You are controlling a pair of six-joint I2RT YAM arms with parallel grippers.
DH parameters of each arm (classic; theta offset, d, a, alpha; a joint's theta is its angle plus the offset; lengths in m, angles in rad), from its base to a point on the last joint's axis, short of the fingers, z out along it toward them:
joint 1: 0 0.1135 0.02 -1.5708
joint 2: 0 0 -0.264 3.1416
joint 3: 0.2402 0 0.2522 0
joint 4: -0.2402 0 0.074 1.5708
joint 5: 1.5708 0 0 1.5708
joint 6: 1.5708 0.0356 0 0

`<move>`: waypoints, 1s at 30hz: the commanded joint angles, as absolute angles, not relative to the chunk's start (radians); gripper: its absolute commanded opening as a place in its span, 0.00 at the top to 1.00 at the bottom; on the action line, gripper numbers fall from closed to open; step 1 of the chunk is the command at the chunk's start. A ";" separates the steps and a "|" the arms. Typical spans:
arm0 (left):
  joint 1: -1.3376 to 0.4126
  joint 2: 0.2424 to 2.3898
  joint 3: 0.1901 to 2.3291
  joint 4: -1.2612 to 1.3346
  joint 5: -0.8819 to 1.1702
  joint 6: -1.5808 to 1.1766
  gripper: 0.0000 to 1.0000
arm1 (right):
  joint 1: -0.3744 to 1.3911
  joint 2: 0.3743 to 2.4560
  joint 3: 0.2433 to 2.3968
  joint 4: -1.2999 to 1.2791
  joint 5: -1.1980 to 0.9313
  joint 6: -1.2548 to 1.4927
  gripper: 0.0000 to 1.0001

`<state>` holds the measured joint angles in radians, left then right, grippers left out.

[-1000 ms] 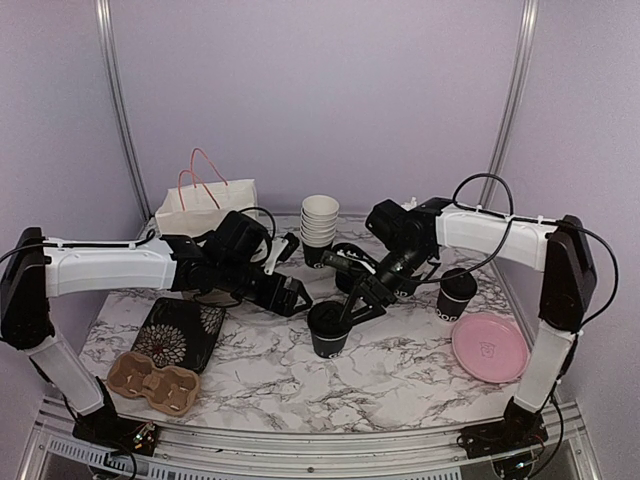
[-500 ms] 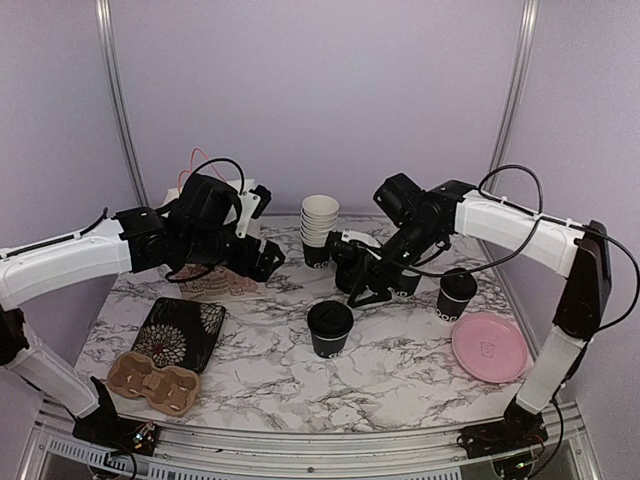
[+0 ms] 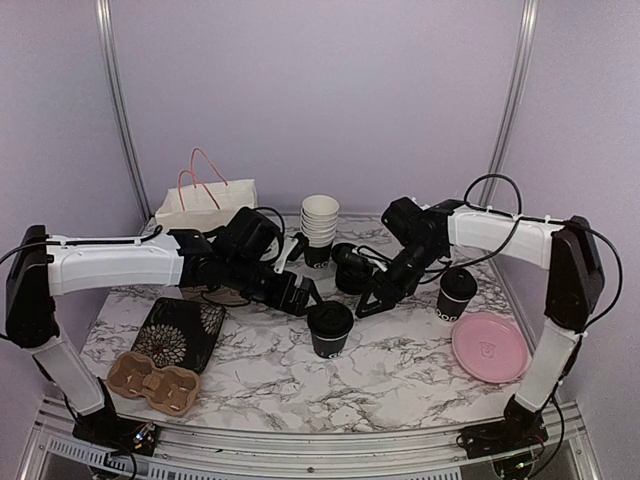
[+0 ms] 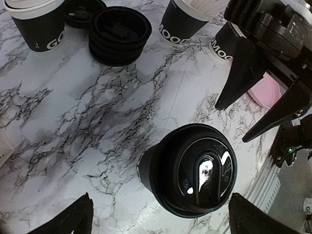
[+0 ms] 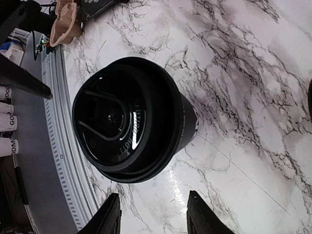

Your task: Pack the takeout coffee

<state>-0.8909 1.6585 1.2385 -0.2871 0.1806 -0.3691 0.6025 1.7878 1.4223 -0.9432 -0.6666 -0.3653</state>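
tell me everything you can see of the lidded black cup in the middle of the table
The lidded cup is small, black paper by its look, with white lettering near the base and a glossy black plastic lid with embossed text pressed on. It stands upright on the marble table, apart from the other cups. The open left pincer and the right pincer sit either side, neither touching it.

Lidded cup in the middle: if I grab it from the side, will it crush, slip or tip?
The cup looks like paper, so a hard squeeze would probably dent it. Its glossy lid seems slippery; grip the wall below. Narrower at the base than the lid, it may tip if pushed high.
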 commanded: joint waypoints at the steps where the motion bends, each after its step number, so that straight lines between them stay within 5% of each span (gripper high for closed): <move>1: -0.898 1.681 1.240 -0.227 0.251 -0.454 0.05 | 0.592 1.827 1.404 -0.928 -0.835 -0.302 0.57; 14: -0.887 1.770 1.209 -0.147 0.306 -0.519 0.24 | 0.582 1.894 1.408 -0.903 -0.945 -0.249 0.62; 30: -0.871 1.855 1.209 -0.111 0.379 -0.502 0.36 | 0.535 1.934 1.403 -0.888 -1.023 -0.220 0.70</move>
<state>-0.8730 1.8118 1.2198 -0.0875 0.3660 -0.5159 0.5373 1.9015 1.3956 -0.9066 -0.9783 -0.2310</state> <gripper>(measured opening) 0.650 0.309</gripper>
